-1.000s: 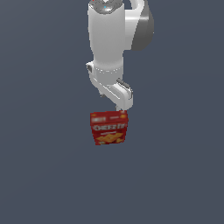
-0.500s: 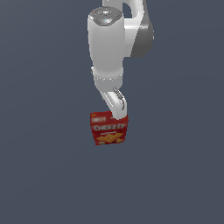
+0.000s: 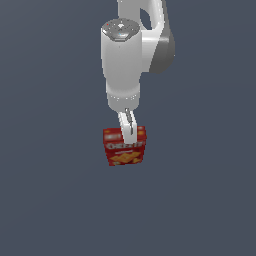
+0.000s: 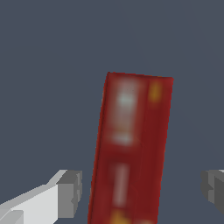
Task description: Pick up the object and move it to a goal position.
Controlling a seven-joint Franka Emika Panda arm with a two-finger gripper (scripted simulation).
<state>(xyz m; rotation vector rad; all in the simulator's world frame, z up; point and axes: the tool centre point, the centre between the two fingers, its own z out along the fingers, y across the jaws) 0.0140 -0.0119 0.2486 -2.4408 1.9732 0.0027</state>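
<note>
Jaws of the white robot gripper [image 4: 140,190] stand spread on either side of the red rectangular Cheez-It cracker box [image 3: 125,146], which stands upright on the grey table, not yet gripped; lifting and carrying to the goal remain undone.

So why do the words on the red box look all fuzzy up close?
In the wrist view the box is very near the camera, so its white marks smear into soft blobs, unreadable. In the exterior view the box is small and coarse, though its lettering shows faintly. Neither view shows glare or a cast shadow.
</note>
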